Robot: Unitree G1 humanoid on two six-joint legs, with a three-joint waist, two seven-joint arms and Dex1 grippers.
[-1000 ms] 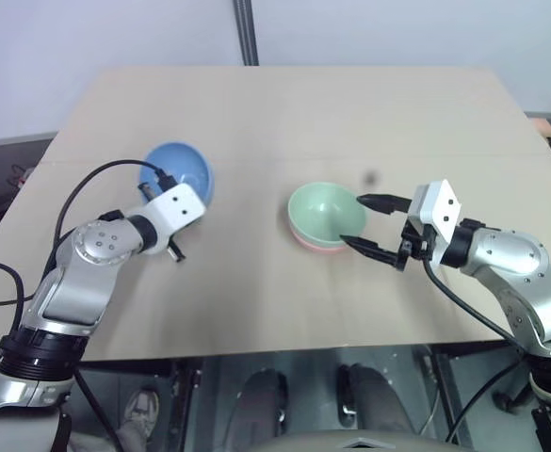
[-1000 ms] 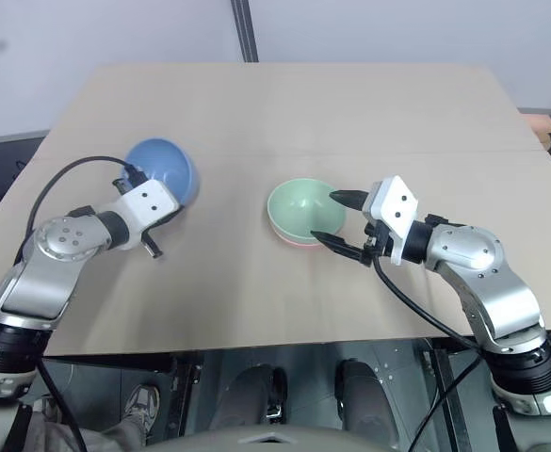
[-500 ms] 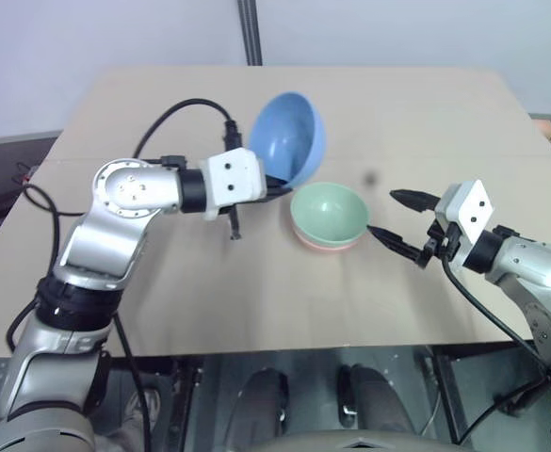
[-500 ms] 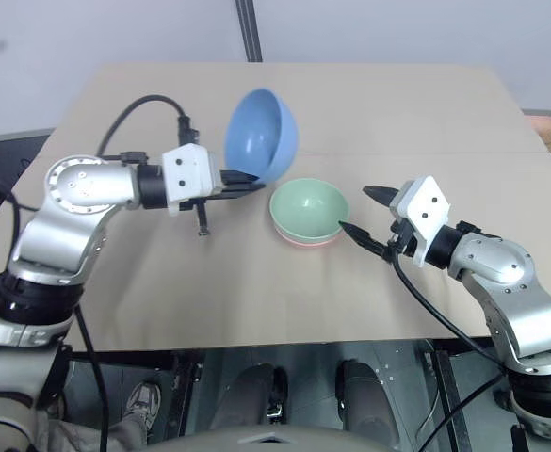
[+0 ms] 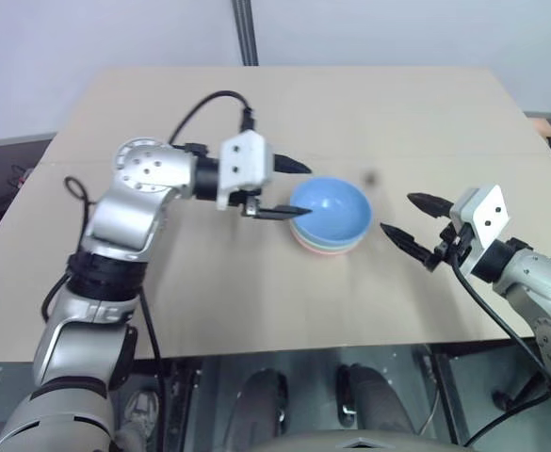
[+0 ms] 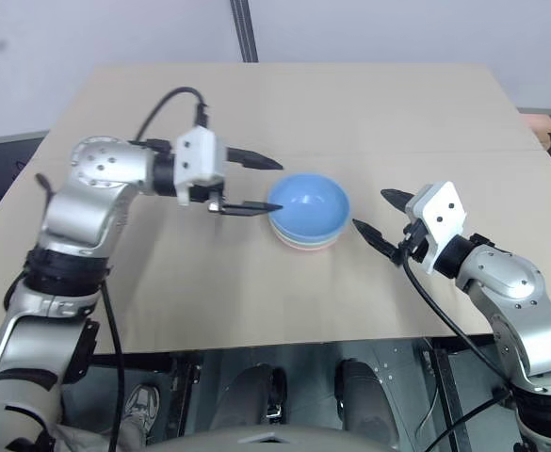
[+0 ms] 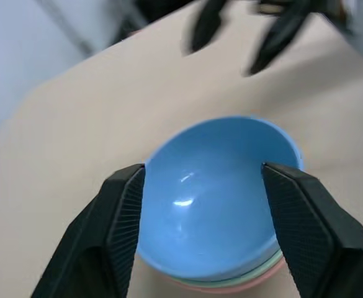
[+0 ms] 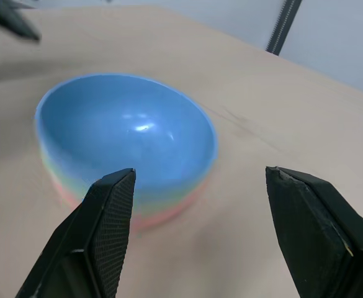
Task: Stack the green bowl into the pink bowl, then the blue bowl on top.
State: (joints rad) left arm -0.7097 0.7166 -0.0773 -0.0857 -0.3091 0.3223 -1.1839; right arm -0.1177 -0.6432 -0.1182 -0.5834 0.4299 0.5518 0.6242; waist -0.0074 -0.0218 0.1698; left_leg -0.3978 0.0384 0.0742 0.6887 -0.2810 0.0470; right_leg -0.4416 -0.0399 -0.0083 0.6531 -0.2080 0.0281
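The left arm reaches in from the robot's left with its elbow raised and its forearm lying nearly level across the table (image 5: 162, 301), wrist bent toward the middle. The left gripper (image 5: 288, 190) points sideways at the bowls with its two black fingers spread apart, holding nothing; the nearer finger's tip sits right at the rim of the blue bowl (image 5: 330, 209), though I can't tell if it touches.

That blue bowl sits upright, nested on top in the stack near the table's centre. Beneath it a thin band of the green bowl (image 8: 162, 200) shows, and under that the pink bowl (image 8: 159, 215) rests on the table.

On the right, the other arm is bent at the elbow, forearm angled inward. The right gripper (image 5: 409, 218) faces the stack from close beside it, fingers wide and empty, clear of the bowls.
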